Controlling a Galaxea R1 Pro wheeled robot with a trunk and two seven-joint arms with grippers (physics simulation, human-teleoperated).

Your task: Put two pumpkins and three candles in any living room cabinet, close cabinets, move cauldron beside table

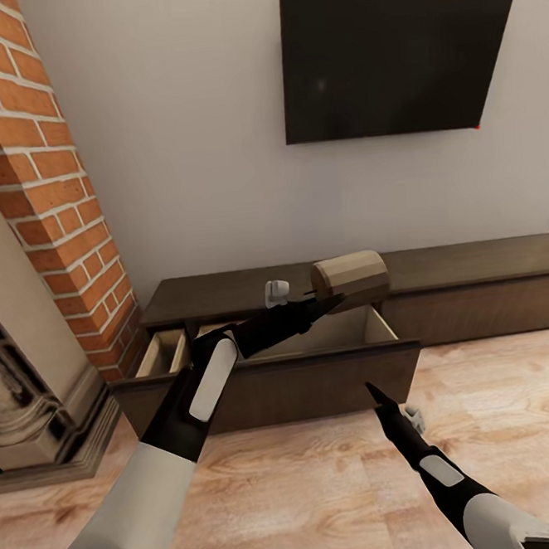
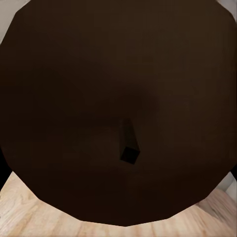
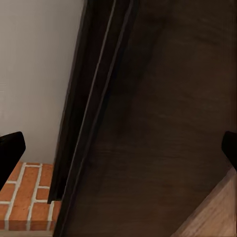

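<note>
A tan candle [image 1: 351,278] lies on its side in the air, with my left gripper [image 1: 331,300] shut on it. It hangs over the back right part of an open drawer [image 1: 267,385] of the long dark brown cabinet [image 1: 474,267]. The drawer's pale inside [image 1: 346,331] shows below it. In the left wrist view the candle's dark round end [image 2: 74,98] with its short wick [image 2: 128,143] is very close. My right gripper [image 1: 373,391] hovers low in front of the drawer's right end, open and holding nothing. Its black fingertips [image 3: 10,148] stand wide apart before the cabinet's dark front [image 3: 158,123].
A red brick column [image 1: 42,186] and a stone fireplace surround [image 1: 25,371] stand at the left, close to the drawer's left end. A black TV [image 1: 396,47] hangs on the wall above the cabinet. Light wooden floor [image 1: 326,486] lies in front.
</note>
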